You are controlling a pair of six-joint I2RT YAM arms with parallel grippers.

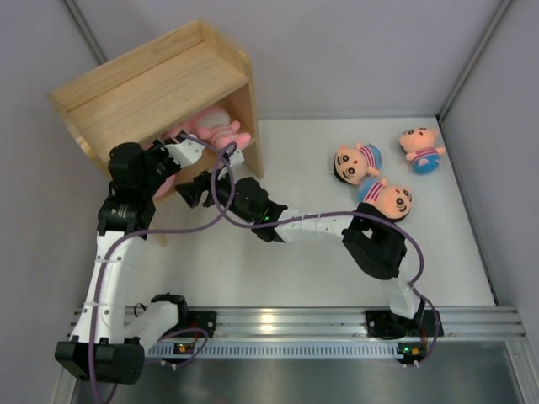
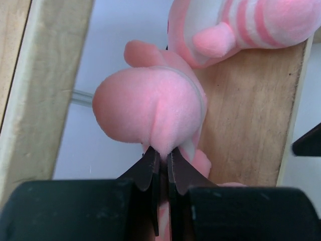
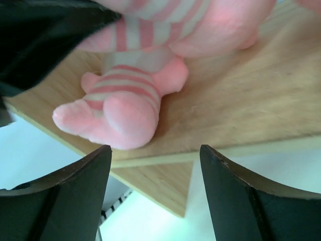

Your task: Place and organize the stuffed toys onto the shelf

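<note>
The shelf [image 1: 152, 80] stands at 10 o'clock on the table [image 1: 286, 261], angled so its open face looks toward the arms and both can reach in from the near side. The left gripper [image 2: 161, 156] is clenched on a pink toy [image 2: 150, 108], pinching a small fold of plush at its near end. In its wrist view the toy hangs past the board's edge toward 9 o'clock, so I judge it is being set in or nudged square, not parked there. A second pink toy [image 2: 235, 25] lies on the same board toward 1 o'clock (only part of its striped body shows).

The right gripper [image 3: 155, 168] is released, jaws wide apart, just in front of the board's lip. At 12 o'clock from it a pink toy [image 3: 120, 108] lies on the wood near the edge; I cannot tell whether it is one of those two. The spread jaws suit steadying or pushing it back from the lip.

Three dolls [image 1: 358, 162] lie on the table at 1 to 2 o'clock, well apart from the shelf, so roughly half the job remains. The right arm sits nearer them.
</note>
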